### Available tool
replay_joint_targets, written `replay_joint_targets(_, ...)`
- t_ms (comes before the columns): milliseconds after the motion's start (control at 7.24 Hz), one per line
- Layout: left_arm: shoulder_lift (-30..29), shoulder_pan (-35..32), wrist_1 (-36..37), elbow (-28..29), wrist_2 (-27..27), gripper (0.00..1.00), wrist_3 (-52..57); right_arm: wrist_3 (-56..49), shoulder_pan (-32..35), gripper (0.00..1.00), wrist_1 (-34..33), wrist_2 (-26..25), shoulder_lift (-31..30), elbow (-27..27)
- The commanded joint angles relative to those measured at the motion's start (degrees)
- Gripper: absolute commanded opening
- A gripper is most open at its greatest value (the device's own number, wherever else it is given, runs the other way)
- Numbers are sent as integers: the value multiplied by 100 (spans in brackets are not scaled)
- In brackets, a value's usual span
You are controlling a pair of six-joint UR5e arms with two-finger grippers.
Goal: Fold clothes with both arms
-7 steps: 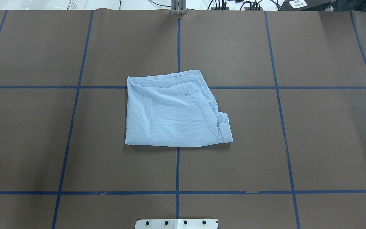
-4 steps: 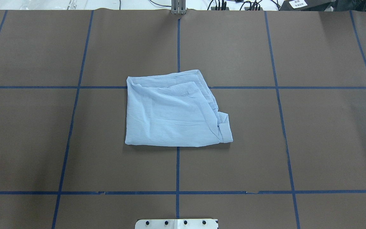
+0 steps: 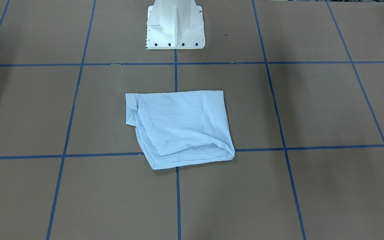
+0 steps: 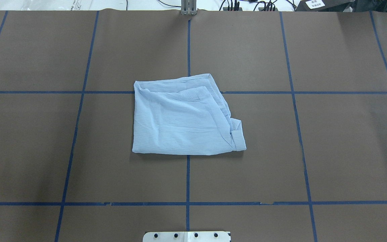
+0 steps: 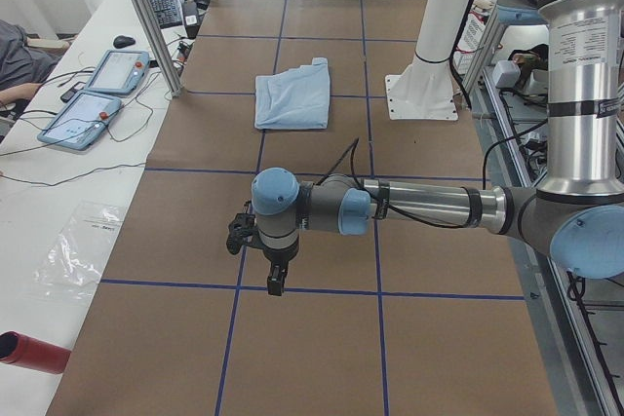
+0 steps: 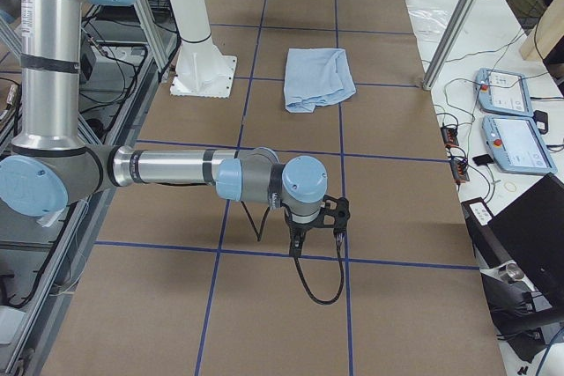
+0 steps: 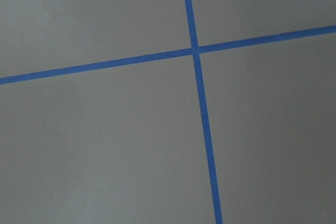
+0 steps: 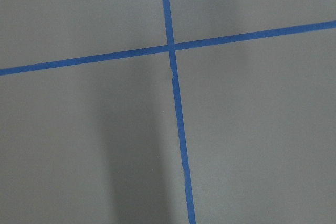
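Table (image 4: 348, 151), shirt (image 4: 180, 124); side views add arms (image 5: 429, 207).

Brown paper-covered table (image 4: 348, 151) with blue tape grid (image 4: 187, 178), teach pendants (image 5: 119, 72) on white bench (image 5: 58, 192) at left, clear plastic bag (image 5: 83, 241), red cylinder (image 5: 29, 352) lower left, keyboard (image 5: 168, 7) upper left.

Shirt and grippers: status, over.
Left gripper and right gripper both off the shirt, open or shut unclear. Shirt folded, lying flat. Nothing on top of it.
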Motion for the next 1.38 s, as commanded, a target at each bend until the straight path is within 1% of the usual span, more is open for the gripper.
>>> replay_joint_targets(0, -3, 0, -1, 4, -202, 100, -188, -3, 17, 100, 3, -85, 17, 21)
replay_joint_targets(414, 6, 0, -1, -5, -212, 100, -197, -56, 17, 100, 3, -129, 18, 21)
replay_joint_targets(552, 6, 0, -1, -5, -203, 100, -197, -274, 26, 100, -5, -138, 0, 12)
replay_joint_targets(966, 15, 0, -1, -5, -212, 100, -197, -434, 70, 100, 3, -445, -44, 29)
replay_joint_targets(1243, 15, 0, -1, -5, -212, 100, -197, -774, 70, 100, -6, -481, -70, 12)
